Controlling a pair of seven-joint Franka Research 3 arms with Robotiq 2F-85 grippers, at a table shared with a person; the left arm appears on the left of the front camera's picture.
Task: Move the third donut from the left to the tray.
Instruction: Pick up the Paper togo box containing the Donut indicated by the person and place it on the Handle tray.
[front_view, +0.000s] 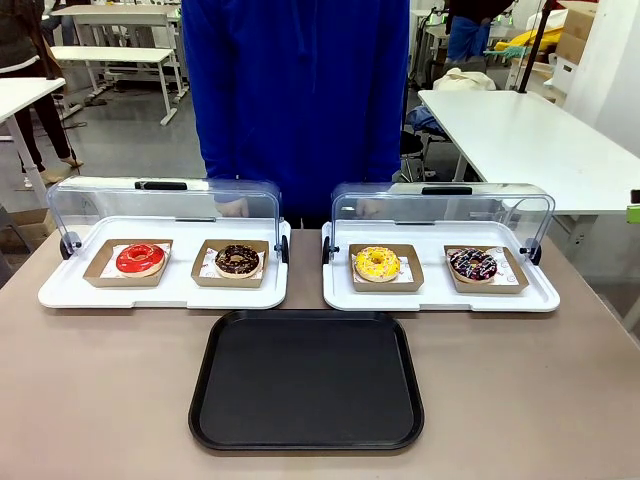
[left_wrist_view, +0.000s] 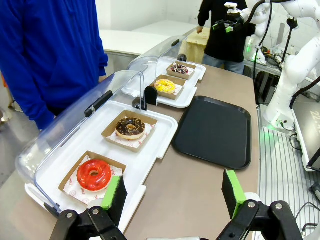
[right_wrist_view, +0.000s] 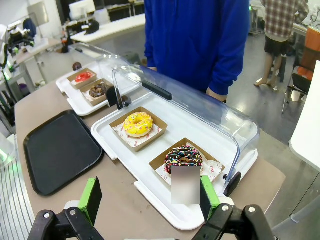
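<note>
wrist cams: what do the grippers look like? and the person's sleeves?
Both the left gripper and the right gripper have black linkage fingers with visible pivot bolts and bright green pads at the tips. The person wears a bright blue long-sleeved top.

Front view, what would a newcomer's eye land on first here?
Probably the bright icing: a red donut in the left display tray and a yellow donut in the right display tray, with their clear lids swung up behind. Next, the big black tray in front of them.
</note>
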